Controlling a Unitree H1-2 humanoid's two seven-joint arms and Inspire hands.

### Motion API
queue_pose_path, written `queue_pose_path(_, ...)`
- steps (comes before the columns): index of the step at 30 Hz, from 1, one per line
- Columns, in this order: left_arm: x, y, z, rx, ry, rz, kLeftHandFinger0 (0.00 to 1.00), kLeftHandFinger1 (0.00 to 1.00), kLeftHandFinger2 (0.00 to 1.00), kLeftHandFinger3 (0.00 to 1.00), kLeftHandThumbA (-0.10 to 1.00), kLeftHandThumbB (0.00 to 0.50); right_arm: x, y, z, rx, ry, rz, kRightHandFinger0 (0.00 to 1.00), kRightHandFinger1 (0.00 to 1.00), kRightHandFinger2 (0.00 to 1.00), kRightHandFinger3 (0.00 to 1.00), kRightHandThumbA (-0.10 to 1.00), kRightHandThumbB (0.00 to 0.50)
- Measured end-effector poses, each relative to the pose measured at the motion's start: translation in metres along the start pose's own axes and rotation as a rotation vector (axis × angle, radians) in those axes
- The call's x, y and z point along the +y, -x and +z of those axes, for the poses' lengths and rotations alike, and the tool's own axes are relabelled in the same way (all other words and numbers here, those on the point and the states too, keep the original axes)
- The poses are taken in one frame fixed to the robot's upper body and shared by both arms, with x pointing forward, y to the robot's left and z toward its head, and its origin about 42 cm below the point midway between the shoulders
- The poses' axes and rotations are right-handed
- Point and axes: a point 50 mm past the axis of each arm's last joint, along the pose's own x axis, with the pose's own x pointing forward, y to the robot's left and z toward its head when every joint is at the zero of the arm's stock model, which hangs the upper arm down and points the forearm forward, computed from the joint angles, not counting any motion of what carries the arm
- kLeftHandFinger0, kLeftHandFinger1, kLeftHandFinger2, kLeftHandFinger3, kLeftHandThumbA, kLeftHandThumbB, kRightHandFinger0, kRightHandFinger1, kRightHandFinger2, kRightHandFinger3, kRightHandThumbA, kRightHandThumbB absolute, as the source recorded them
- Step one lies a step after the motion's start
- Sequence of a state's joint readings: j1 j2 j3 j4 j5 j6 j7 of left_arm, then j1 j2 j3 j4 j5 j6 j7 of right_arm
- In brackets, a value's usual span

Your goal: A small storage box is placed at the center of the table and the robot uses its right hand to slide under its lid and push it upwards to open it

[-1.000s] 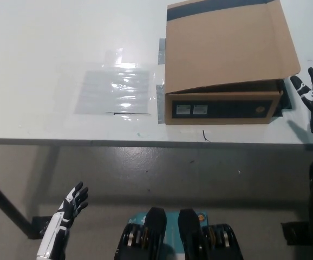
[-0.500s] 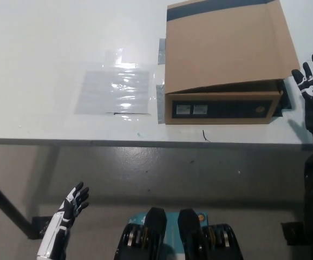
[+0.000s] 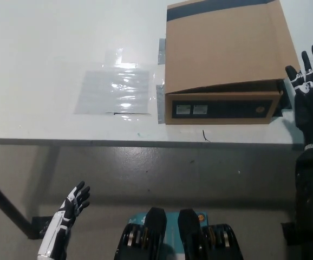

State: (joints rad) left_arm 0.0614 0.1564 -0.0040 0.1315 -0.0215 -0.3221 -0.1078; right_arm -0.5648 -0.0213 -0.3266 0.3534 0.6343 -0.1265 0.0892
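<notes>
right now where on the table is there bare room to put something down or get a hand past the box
Bare: the table's far-left stretch beyond the clear plastic sheet, and the front strip between sheet, box and table edge. Crowded: the right end, where the cardboard box and the open right hand leave a narrow gap. The left hand rests below the table.

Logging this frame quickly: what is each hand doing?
Left hand: open, resting below the table edge.
Right hand: open, empty, beside the brown cardboard box.

storage box (image 3: 224, 59) on table (image 3: 37, 43) | right robot hand (image 3: 310, 86) just right
</notes>
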Motion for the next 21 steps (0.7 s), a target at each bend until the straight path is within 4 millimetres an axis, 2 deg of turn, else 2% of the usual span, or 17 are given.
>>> queue_pose_path(5, 0.0001, -0.0013, 0.0001, -0.001, -0.001, 0.000, 1.00, 1.00, 1.00, 1.00, 1.00, 0.303, 0.0016, -0.0018, 0.0002, 0.000, -0.015, 0.002, 1.00, 1.00, 1.00, 1.00, 1.00, 0.323)
queue_pose_path(10, 0.0001, -0.0013, -0.0003, 0.000, -0.001, -0.001, 1.00, 1.00, 1.00, 1.00, 1.00, 0.282, 0.0036, -0.0045, 0.0006, -0.002, -0.028, 0.005, 1.00, 1.00, 1.00, 1.00, 1.00, 0.315)
queue_pose_path(16, 0.0002, -0.0013, -0.0003, 0.000, 0.000, -0.001, 1.00, 1.00, 1.00, 1.00, 1.00, 0.306, 0.0037, -0.0050, 0.0007, 0.000, -0.044, 0.004, 1.00, 1.00, 1.00, 1.00, 1.00, 0.318)
queue_pose_path(21, 0.0002, -0.0012, -0.0003, 0.000, 0.000, -0.001, 1.00, 1.00, 1.00, 1.00, 1.00, 0.299, 0.0055, -0.0057, -0.0004, 0.010, -0.068, 0.004, 1.00, 1.00, 1.00, 1.00, 1.00, 0.330)
